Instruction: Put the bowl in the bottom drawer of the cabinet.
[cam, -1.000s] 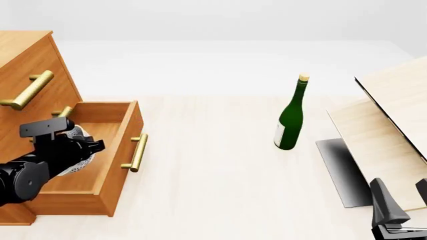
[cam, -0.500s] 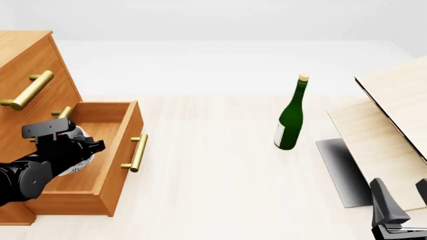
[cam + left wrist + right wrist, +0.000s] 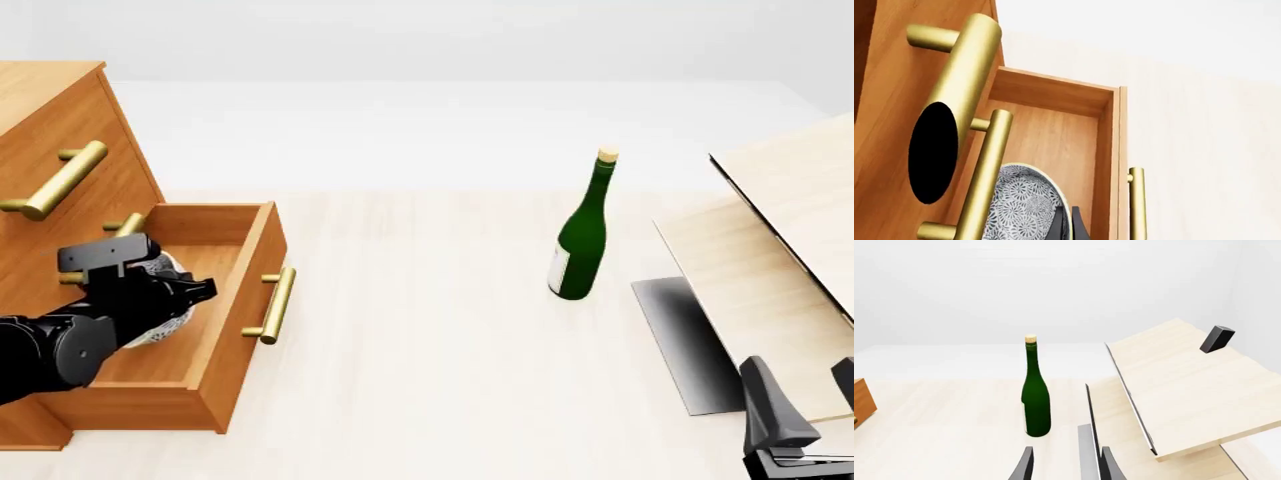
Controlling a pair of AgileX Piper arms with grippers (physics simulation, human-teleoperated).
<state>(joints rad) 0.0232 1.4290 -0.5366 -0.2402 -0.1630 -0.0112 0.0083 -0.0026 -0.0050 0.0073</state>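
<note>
The bottom drawer (image 3: 214, 330) of the cabinet (image 3: 54, 150) stands pulled out at the tabletop's (image 3: 427, 350) left edge, brass handle facing right. Inside it, w/ the left gripper (image 3: 167, 300) over the opening, sits the bowl (image 3: 158, 322): speckled white, partly hidden by the arm. Left wrist view shows the bowl's patterned side (image 3: 1021, 210) low in the drawer box, a black fingertip against its rim; gripper looks clamped on the bowl.

Green bottle (image 3: 582, 235) stands upright near the tabletop's middle-right, well apart from the drawer. Pale wooden boards (image 3: 774, 240) lean at the right edge.

Right gripper (image 3: 801, 400) rests at the near right corner, fingers apart, nothing betw. them.
</note>
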